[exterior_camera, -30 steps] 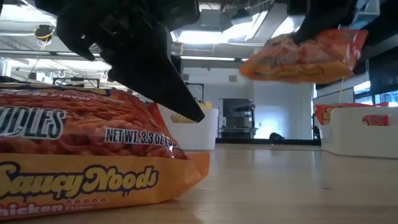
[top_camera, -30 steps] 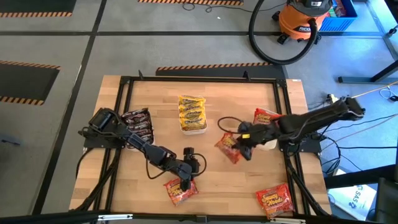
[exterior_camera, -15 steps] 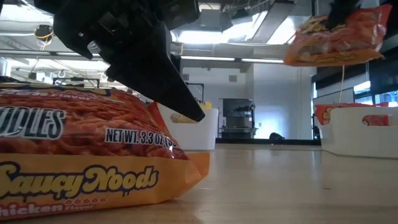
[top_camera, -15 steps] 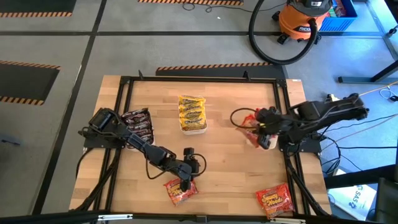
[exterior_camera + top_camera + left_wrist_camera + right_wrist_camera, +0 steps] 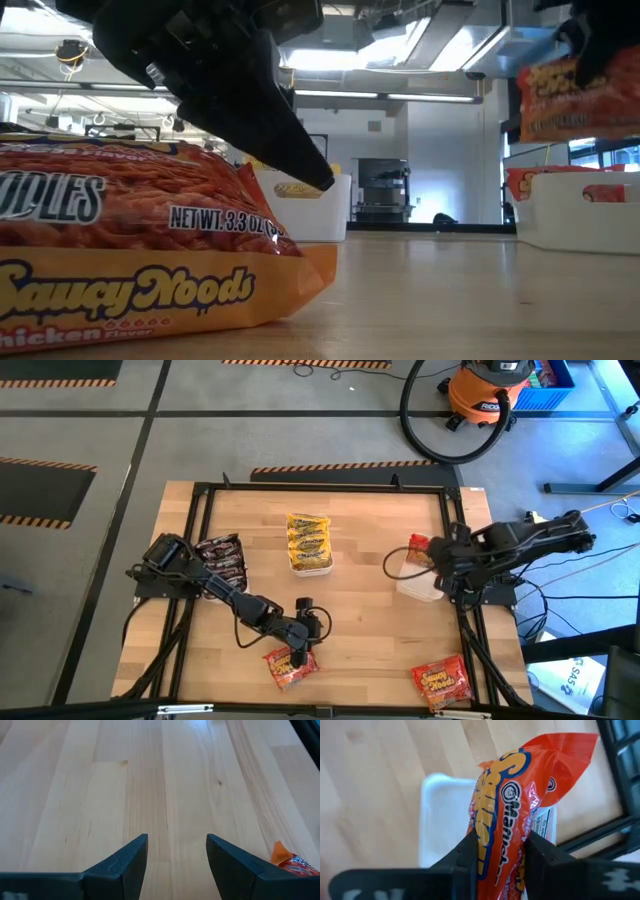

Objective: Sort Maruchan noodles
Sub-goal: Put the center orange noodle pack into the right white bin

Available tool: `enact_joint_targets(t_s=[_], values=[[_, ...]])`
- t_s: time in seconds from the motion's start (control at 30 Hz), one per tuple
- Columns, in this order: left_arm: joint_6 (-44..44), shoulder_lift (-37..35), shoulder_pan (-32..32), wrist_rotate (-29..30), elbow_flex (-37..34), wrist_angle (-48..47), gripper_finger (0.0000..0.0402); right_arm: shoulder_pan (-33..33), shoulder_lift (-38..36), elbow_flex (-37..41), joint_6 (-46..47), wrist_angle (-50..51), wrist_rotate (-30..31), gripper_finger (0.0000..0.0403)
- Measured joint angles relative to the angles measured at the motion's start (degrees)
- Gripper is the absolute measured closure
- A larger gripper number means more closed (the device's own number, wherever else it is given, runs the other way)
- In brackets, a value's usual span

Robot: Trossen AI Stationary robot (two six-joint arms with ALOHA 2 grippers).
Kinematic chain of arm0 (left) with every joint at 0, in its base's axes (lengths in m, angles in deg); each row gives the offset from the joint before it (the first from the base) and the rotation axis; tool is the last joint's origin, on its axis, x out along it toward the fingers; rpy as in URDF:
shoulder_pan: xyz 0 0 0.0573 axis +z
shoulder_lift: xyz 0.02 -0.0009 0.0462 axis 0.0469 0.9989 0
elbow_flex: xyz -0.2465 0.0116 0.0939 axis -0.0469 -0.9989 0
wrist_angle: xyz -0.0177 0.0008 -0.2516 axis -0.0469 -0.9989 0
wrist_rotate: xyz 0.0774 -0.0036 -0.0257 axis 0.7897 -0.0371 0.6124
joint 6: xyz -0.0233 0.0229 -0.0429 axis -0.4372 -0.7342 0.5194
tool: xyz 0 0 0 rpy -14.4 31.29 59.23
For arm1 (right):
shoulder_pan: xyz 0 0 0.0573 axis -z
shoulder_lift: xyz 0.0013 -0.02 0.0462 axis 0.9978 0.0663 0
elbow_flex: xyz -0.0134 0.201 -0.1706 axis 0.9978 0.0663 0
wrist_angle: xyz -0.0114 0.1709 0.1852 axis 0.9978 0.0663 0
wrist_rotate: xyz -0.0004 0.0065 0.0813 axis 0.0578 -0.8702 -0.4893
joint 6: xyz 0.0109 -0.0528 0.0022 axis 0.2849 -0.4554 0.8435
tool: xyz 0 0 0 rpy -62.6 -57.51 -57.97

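The right gripper (image 5: 497, 865) is clenched on a crinkly red-orange packet (image 5: 512, 805), its glossy film bulging between the two dark fingers, and hangs over a white plastic tray (image 5: 420, 582) at about three o'clock on the pale, straight-grained wooden table (image 5: 350, 630); in the low view the same packet (image 5: 578, 95) hangs in the air above the tray's smooth white wall (image 5: 580, 225), inside which another red-orange packet shows. The left gripper (image 5: 177, 852) sits low near six o'clock with its jaws released, a clear gap between the wedge-shaped dark fingers and nothing in them; only bare planks lie ahead of it, and a corner of an orange packet shows beside one finger. That flat rectangular packet (image 5: 290, 665) lies on the wood just under the left arm's tip, its wrinkled wrapper filling the near side of the low view. A second red-orange packet (image 5: 442, 681) lies loose near five o'clock by the table's edge. A tray of stacked yellow packets (image 5: 308, 540) stands near twelve o'clock, and dark brown-black packets (image 5: 222, 555) are stacked at nine o'clock beside the left arm's base. A black metal frame (image 5: 320, 487) borders the table.
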Motion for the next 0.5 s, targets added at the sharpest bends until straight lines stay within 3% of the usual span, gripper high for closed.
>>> enact_joint_targets(t_s=[0.2, 0.5], values=[[0.0, 0.0, 0.0, 0.0, 0.0, 0.2, 0.0206, 0.0, 0.0, 7.1, -11.4, -1.2, 2.5, 0.0317], [-0.2, 0.0, 0.0, 0.2, 0.0, 0.3, 0.0206, 0.1, 0.0, 12.4, -12.9, -6.0, 6.7, 0.0317]])
